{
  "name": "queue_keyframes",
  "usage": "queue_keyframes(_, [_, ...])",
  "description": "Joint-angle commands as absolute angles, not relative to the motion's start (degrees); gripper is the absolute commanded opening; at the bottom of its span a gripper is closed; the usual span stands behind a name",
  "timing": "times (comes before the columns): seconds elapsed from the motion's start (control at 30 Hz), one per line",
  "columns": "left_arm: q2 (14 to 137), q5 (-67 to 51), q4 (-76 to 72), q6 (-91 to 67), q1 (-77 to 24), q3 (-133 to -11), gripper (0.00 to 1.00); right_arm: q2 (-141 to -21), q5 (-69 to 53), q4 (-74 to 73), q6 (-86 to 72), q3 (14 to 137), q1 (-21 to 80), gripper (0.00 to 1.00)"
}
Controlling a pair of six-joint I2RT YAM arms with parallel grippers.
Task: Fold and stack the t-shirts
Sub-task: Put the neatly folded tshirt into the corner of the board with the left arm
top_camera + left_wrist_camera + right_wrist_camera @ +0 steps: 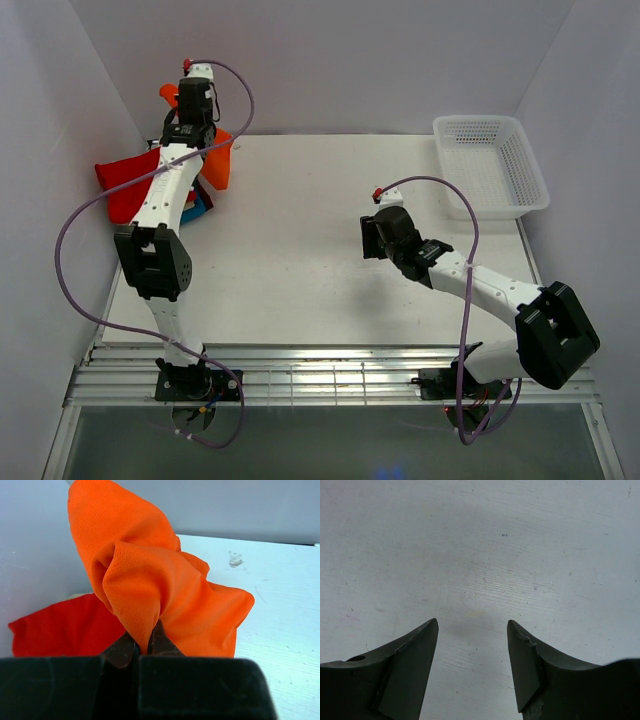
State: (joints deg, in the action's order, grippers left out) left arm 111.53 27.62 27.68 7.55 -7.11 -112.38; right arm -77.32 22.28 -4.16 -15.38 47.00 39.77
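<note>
Far-left corner of the surface (300, 230): red shirt (122, 182) lies folded on the stack by the wall, with an edge of a teal shirt (200, 207) showing just beside it under the left arm. Left end effector (142, 645) is clamped on a bunched fold of the orange shirt (150, 580). The cloth fans out from the pinch in loose folds and appears raised above the red shirt. Judged step: laying the folded orange shirt on the stack. Part of the folded stack is visible. The next move calls for lowering it onto the stack at the far left, with the left gripper alone. Right end effector (472, 630) hovers over the mid-right surface, jaws apart and holding nothing, so it looks free to take a hem. Possible snag: the bunched cloth may drag the red shirt along. Basket (490, 165) sits at far right, well apart from both arms.
</note>
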Motion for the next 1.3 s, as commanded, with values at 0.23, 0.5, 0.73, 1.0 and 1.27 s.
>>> queue_keyframes(0.23, [103.5,22.6,28.7,6.2,3.1,-109.2,0.00,-75.4,21.4,-2.6,-14.6,47.0,39.7,0.64])
queue_keyframes(0.5, [102.7,22.9,24.7,4.3,9.7,-103.2,0.00,-75.1,20.8,-2.6,-14.4,46.9,39.7,0.64])
queue_keyframes(0.73, [103.5,26.4,21.4,3.6,13.7,-97.1,0.00,-76.3,19.7,-2.8,-14.4,47.6,39.7,0.64])
queue_keyframes(1.0, [108.4,32.6,19.0,1.0,18.1,-95.2,0.01,-75.7,20.0,-3.0,-14.2,47.5,39.7,0.64])
queue_keyframes(1.27, [109.5,32.8,23.6,-8.0,19.3,-99.9,0.90,-76.5,21.2,-3.5,-13.9,48.2,39.7,0.69])
